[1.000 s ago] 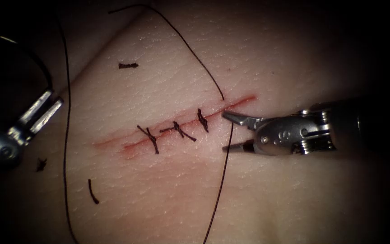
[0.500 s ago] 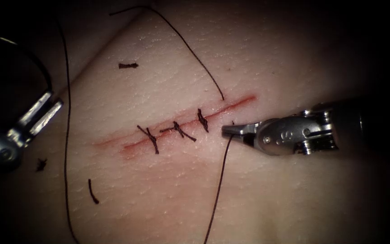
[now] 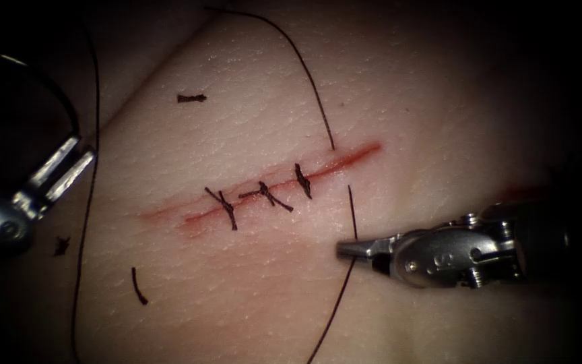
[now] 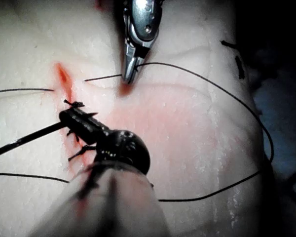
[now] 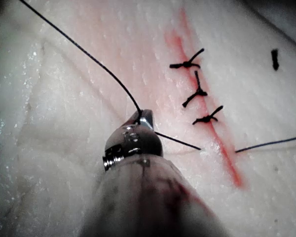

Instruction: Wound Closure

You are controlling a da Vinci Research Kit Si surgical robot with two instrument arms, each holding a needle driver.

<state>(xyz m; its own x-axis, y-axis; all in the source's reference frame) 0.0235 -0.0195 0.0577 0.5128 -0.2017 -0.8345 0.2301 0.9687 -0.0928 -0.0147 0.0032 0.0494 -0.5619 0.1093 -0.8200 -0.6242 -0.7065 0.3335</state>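
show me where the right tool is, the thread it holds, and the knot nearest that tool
right tool [image 3: 346, 250]: endoscope view, tips of its shut jaws.
thread [image 3: 352, 209]: endoscope view, the strand between the tissue and the jaws.
nearest knot [image 3: 302, 179]: endoscope view, its middle, on the cut.

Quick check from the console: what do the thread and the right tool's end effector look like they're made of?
Thread: dark, thin and matte, lying in soft curves, so probably a flexible suture fibre; braided or single strand, I cannot tell. Right tool's end effector: bright, polished, with sharp highlights, apparently bare metal, likely steel. It is shut on the thread below the cut; no needle in it.
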